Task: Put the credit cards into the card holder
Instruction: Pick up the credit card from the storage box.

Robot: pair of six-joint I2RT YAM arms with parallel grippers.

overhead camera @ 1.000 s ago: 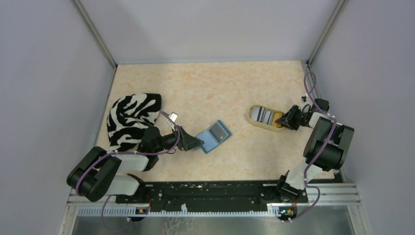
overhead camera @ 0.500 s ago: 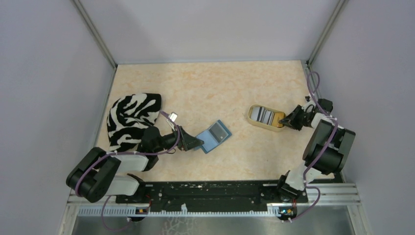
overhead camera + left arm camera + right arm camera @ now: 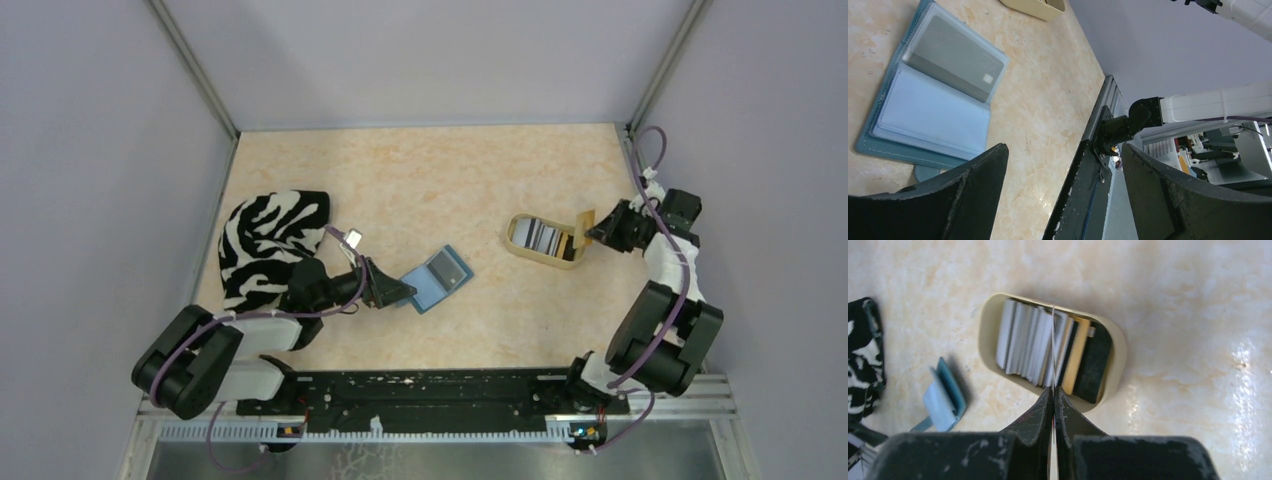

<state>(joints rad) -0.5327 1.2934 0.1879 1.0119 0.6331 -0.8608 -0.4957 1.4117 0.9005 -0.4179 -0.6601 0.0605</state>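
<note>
Right jaws were clamped on one credit card (image 3: 582, 223), edge-on above tray (image 3: 510, 236) near bench (image 3: 450, 180) right edge; card holder (image 3: 437, 279) lay open well leftward, just beside spread left jaws.

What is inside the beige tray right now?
Cards packed side by side: pale ones, a gold one, a dark one. The tray floor under them is covered.

Your teal card holder (image 3: 422, 288) lies open, a grey card (image 3: 447, 270) inside. Other credit cards (image 3: 1038, 347) stand edgewise in a beige tray (image 3: 985, 330).
</note>
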